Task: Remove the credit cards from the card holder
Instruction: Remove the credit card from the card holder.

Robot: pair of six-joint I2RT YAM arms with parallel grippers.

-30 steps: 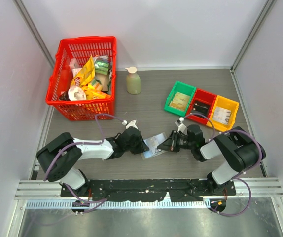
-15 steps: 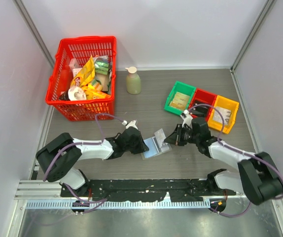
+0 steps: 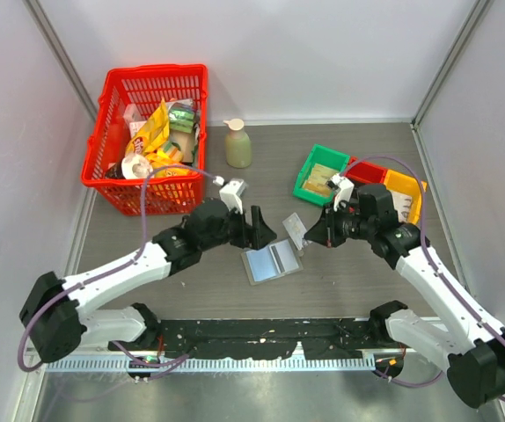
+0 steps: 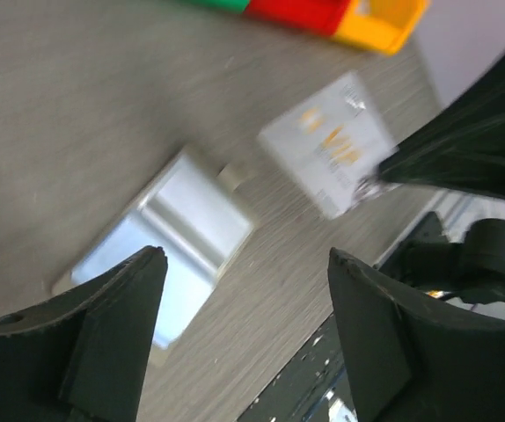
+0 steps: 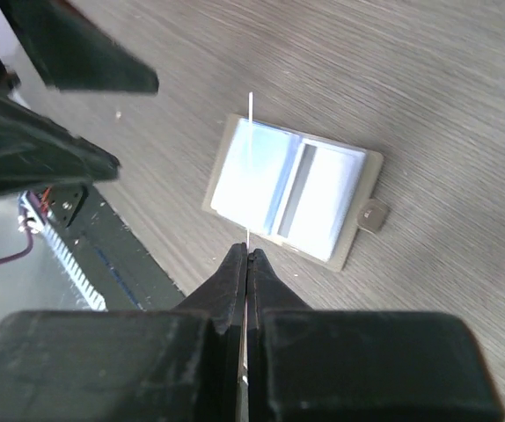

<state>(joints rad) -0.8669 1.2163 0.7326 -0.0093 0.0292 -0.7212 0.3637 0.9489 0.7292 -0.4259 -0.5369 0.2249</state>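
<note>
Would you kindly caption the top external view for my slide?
Right gripper holds a thin white card clear of the open blue-grey folding card holder; left gripper open alongside.

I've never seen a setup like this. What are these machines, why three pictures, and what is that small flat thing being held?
They are two robot arms bolted to a table's near edge. The wide picture looks down from above; the other two come from small cameras on each wrist, so the dark shapes there are each arm's own fingers. On the table lie an opened card holder, a red basket of packets, a bottle and three small bins. The right gripper is shut on a thin card, clear of the holder; the left gripper is open, empty.
</note>
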